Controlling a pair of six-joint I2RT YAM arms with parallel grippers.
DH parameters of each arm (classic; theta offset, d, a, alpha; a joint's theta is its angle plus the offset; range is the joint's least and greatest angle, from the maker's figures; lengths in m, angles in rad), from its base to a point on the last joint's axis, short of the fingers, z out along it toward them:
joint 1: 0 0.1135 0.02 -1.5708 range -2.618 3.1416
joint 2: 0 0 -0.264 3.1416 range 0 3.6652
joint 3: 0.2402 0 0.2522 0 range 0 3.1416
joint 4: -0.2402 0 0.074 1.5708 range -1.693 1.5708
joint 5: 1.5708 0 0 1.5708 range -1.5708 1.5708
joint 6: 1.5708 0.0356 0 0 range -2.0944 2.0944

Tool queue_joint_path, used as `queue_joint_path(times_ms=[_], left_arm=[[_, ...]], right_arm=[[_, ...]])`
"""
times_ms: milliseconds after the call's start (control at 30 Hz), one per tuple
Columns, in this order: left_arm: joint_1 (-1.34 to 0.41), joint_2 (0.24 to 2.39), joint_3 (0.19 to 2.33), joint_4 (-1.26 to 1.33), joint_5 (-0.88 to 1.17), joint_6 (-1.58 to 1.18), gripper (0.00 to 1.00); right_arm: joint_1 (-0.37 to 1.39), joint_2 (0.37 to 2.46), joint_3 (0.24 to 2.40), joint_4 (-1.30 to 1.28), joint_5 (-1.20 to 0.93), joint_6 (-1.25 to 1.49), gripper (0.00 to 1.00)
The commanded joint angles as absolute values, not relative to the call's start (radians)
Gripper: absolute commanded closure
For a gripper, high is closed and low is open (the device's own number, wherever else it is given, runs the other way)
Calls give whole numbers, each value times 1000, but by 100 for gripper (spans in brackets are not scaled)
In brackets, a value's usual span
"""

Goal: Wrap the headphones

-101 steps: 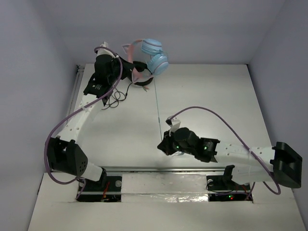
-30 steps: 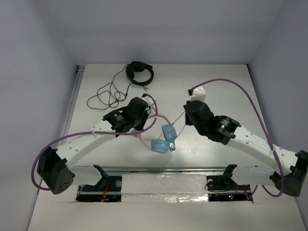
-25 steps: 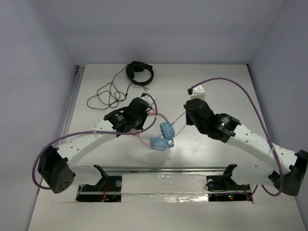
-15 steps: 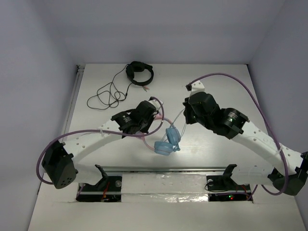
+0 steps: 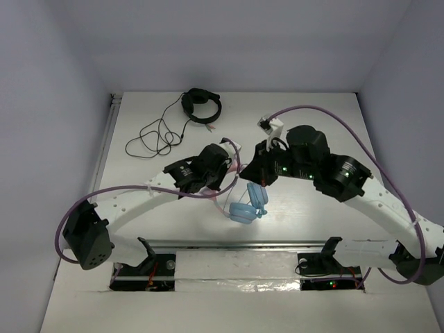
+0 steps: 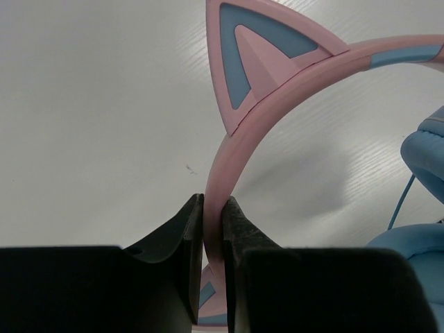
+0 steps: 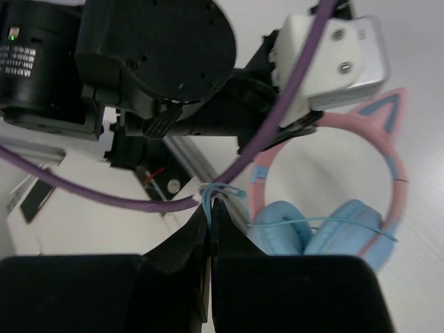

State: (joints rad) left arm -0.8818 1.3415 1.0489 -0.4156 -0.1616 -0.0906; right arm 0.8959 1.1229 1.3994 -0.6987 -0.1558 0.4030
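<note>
Between the two wrists, toward the near middle of the table, the headphones hang with their blue earcups low and the pink headband arching above. The left gripper is clamped tight on that band, just below one cat ear, so the arc rises away from its fingers. From the cups the thin blue cable leads to the right gripper, which is pinched closed on a small loop of it. The headphones lie just beyond the right fingertips, toward the arm bases. The strand looks taut, though it is too fine to be sure. Winding probably falls to the right arm, circling the held cups.
</note>
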Motion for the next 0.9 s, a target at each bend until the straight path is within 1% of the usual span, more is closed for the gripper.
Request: queue_joint_path(times_ms=[0,33,67,133,200,267,467,667,833,867], left_arm=[[-888,1332,1068,-367,-124,-90,100],[-888,1328,1066,-367,-117,-91,100],[-888,1327,1065,-364,-103,-91,100],[-888,1316,1062,-361,-94,-95,100],[-888,1302,1055,-350,-63,-95,100],[-888,1270,1051,-331,-32,-97,100],[-888,1216,1046,-324,74,-84,100],[-888,1198,1034,-318,101,-71,100],[-833,1166,1012,-299,160,-63,100],[-821,1166,1011,-302,163,-61,100]], right_arm=[[891,1123,1339,-425,-391,509,100],[891,1103,1322,-401,-373,523,100],[891,1098,1315,-400,-253,528,100],[891,1080,1316,-416,-133,526,100],[891,1036,1293,-385,39,535,100],[891,1028,1293,-441,201,535,100],[891,1042,1157,-528,483,538,100],[891,1022,1080,-551,644,554,100],[868,1000,1016,-549,666,563,100],[853,1000,990,-534,631,564,100]])
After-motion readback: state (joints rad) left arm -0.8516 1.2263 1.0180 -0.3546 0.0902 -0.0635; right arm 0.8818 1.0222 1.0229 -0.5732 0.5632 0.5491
